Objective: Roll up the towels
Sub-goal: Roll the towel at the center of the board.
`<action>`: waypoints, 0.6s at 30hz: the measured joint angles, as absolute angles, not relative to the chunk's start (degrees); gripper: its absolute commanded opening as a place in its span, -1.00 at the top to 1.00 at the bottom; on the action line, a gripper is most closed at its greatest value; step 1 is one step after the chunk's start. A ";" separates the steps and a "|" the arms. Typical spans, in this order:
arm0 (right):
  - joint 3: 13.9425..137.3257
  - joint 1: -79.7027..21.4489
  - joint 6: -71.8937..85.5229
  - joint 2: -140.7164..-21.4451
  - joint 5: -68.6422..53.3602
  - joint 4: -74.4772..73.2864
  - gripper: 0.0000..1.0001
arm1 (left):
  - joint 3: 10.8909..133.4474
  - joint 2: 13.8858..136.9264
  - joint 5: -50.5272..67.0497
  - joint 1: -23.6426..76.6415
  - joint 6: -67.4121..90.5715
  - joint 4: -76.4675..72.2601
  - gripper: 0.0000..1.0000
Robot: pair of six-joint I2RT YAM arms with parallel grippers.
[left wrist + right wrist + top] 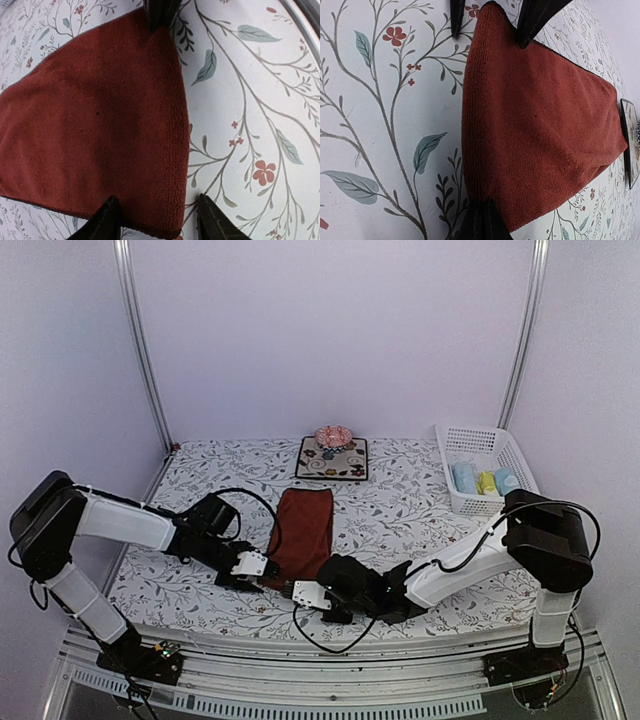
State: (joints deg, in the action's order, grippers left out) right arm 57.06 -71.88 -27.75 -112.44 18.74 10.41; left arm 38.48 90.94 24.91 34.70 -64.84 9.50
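The dark red towel (303, 530) is a soft and light cloth with a fuzzy surface. I judge that it will bend and sag as soon as it is lifted. It should not slip easily from the pads, but it can drag and wrinkle on the flowered table cover (400, 510). The best places to take hold are, I think, the two corners of one short end, so that the edge comes up straight and the roll begins evenly. It seems to be folded double, though I cannot be sure; if so, a grip should catch all the layers together.

The towel lies flat just in front of the square mat (332, 458), on the side toward the arms, with its long direction running away from the mat. Both pincers are at the end of the towel far from the mat. The right gripper (481, 212) has its jaws pressed together on one corner of that end, and it appears to pinch the cloth there. The left gripper (157, 202) is at the other corner. Its fingers (107, 222) stand apart, and the corner lies between them on the cover, not yet squeezed. To the right of the mat, a white basket (455, 435) holds small towels (484, 480) that are already rolled.
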 measured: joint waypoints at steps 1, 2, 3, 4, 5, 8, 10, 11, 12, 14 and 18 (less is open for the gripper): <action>57.08 -71.81 -27.51 -112.46 18.39 10.28 0.95 | 38.30 90.59 24.91 34.70 -64.86 9.74 -0.12; 57.21 -71.68 -27.16 -112.46 17.69 9.98 0.96 | 37.98 90.17 24.88 34.70 -64.82 9.76 -0.16; 57.41 -71.48 -26.76 -112.46 16.91 9.54 0.95 | 37.52 89.54 24.88 34.68 -64.73 9.67 -0.19; 57.82 -71.11 -26.24 -112.44 15.64 8.84 0.96 | 36.95 88.77 24.86 34.65 -64.71 9.58 -0.23; 58.30 -70.57 -25.50 -112.42 14.04 7.99 0.96 | 36.29 87.88 24.86 34.61 -64.69 9.39 -0.27; 60.05 -68.45 -23.22 -112.36 8.73 5.23 0.96 | 34.13 84.58 24.91 34.35 -64.62 8.56 -0.35; 61.49 -66.96 -21.69 -112.36 5.08 2.87 0.96 | 33.01 82.39 25.08 34.20 -64.62 7.94 -0.37; 62.33 -66.26 -20.97 -112.36 3.22 1.52 0.96 | 32.53 81.25 25.17 34.15 -64.66 7.57 -0.38; 63.09 -65.71 -20.29 -112.36 1.45 0.38 0.96 | 32.05 80.25 25.30 34.11 -64.69 7.05 -0.38; 64.95 -64.42 -18.90 -112.36 -2.31 -2.15 0.96 | 31.07 78.76 25.50 34.11 -64.90 5.89 -0.38; 67.61 -61.95 -16.45 -112.36 -10.35 -5.19 0.96 | 28.36 77.28 25.41 34.13 -65.84 3.22 -0.35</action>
